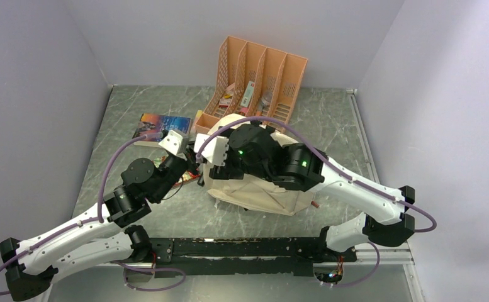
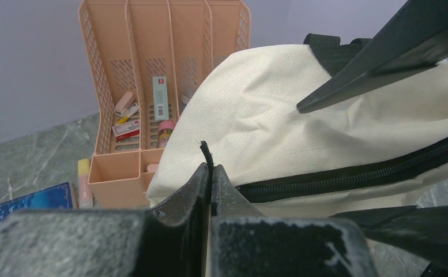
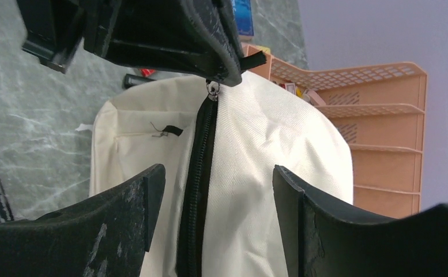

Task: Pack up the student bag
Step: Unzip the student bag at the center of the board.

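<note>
So, the bag's still zipped and one arm has the pull.

The bag sits in the middle of the table, just on the near side of the organizer. It's soft, floppy cloth and looks light, so my guess is it sags and slides along if you tug it at only one spot. The best places to grab are the pull tab for the zipper, plus a pinch of fabric beside the teeth to hold it back. The left gripper is pinched tight on that black tab at the zipper's end. The right gripper has its jaws well apart, straddling the zipper line. It's holding nothing, and I can't tell if the tips touch the cloth.
</note>
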